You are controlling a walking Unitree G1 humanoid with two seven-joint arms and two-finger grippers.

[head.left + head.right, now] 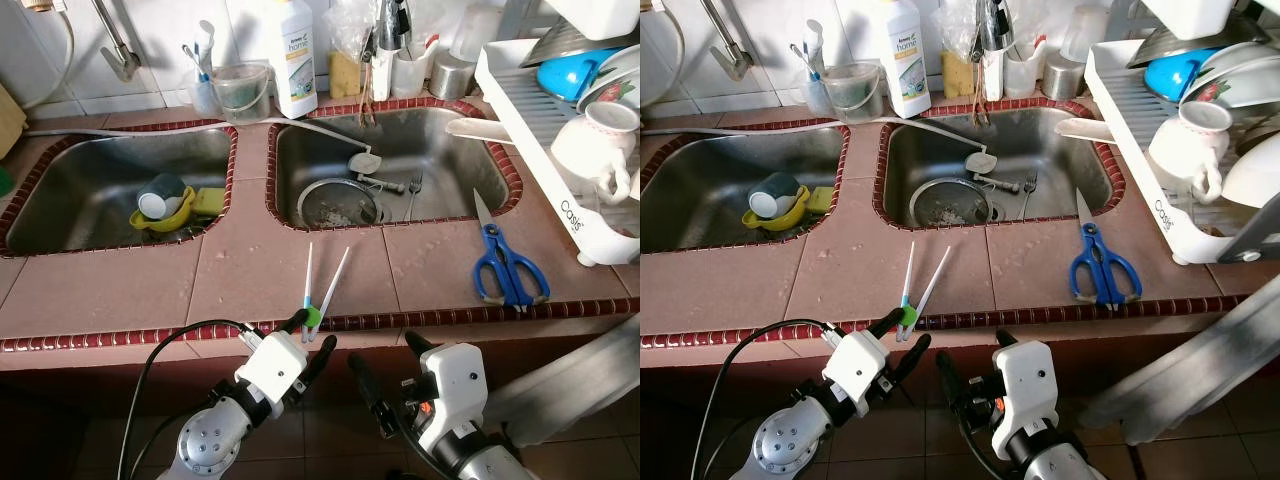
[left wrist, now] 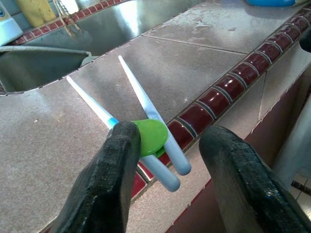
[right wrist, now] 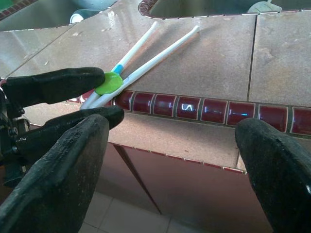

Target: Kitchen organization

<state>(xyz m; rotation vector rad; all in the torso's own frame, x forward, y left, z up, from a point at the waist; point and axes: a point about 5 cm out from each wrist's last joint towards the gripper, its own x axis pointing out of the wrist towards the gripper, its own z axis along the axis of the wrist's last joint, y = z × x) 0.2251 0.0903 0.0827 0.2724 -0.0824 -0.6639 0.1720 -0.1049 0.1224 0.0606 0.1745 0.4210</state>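
Observation:
A pair of pale blue training chopsticks (image 1: 324,282), joined by a green clip (image 2: 153,136), lies on the brown tiled counter (image 1: 250,270). Their clipped ends stick out past the counter's front edge. My left gripper (image 1: 313,335) is open at that edge, one finger (image 2: 116,160) against the clip and the other finger (image 2: 228,160) apart from it on the far side of the stick ends. My right gripper (image 1: 383,348) is open below the counter's edge, a little to the right of the chopsticks, holding nothing. In the right wrist view the left gripper's fingers (image 3: 58,85) flank the clip.
Blue scissors (image 1: 508,268) lie on the counter at the right. The left sink (image 1: 90,190) holds a yellow bowl and cup (image 1: 165,205); the right sink (image 1: 440,165) holds a strainer and cutlery. A white dish rack (image 1: 545,150) stands far right, a detergent bottle (image 1: 295,60) behind.

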